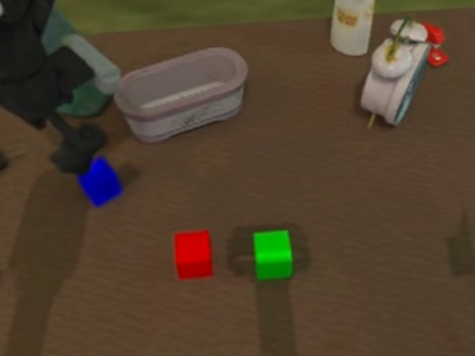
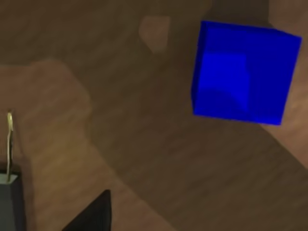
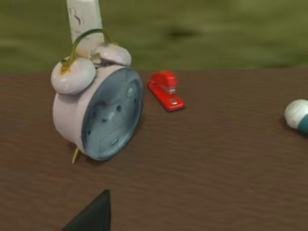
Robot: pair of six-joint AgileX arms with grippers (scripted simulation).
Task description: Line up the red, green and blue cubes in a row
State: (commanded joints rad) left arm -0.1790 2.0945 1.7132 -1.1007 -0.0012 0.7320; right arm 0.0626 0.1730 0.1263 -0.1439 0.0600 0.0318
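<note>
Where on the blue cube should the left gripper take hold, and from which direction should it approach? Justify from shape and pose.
Probably from above, closing on two opposite side faces of the blue cube. It is a plain cube on the table, turned askew to the table's edges, so the fingers would need rotating to match its faces. The left gripper is right beside it; the oval tub stands well clear.

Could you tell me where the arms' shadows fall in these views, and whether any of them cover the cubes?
Top view: long arm shadows run toward the near edge, one ending around the green cube; the red cube sits in plain light. Left wrist view: shadow surrounds the blue cube.
</note>
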